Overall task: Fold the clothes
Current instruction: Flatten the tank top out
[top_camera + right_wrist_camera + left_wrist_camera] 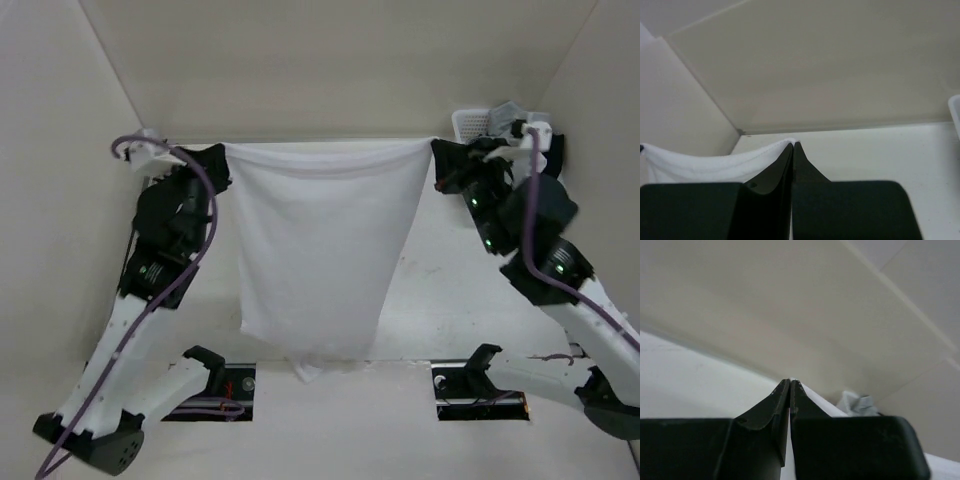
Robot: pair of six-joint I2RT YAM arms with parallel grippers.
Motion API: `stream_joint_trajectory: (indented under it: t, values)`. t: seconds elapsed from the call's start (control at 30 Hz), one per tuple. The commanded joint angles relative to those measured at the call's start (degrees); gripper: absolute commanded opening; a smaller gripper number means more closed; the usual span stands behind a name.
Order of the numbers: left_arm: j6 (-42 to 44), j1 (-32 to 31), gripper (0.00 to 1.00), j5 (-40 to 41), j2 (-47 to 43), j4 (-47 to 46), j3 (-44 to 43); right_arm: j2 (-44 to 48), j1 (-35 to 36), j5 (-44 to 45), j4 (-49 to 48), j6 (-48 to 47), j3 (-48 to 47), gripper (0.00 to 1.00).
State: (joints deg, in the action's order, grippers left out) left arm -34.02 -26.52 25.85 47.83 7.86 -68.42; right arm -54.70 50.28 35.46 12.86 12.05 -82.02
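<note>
The white T-shirt point(315, 250) hangs spread above the middle of the surface point(450, 270), its top edge stretched taut toward the far edge. Its lower end narrows toward the near edge. The left tool point(222, 158) pinches one upper corner and the right tool point(436, 152) pinches the other. A white basket point(466, 124) holding a grey garment point(505, 112) sits at the far right corner.

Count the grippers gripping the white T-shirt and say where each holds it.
2. The left gripper pinches the left end of the top edge of the white T-shirt, the right gripper the right end; it hangs between them.
</note>
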Motion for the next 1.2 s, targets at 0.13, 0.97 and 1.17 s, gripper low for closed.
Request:
stream_joint_trajectory:
  t: [0.13,0.97,1.17]
  values:
    - [-6.22,14.07,0.01,-8.69,18.85,-6.1,-3.45,-17.7,-22.36,-23.94,-4.07,10.62,-5.67,0.0]
    - [-0.52,13.4,0.02,-9.33,12.48,-17.69,7.99,-10.55,-23.36,-23.26,-6.25,10.88,7.6,0.0]
    - [-4.47,8.73,0.02,-4.75,-1.93,-13.68,35.87,-0.16,-15.71,-20.44,-10.14,20.8,35.67,0.0]
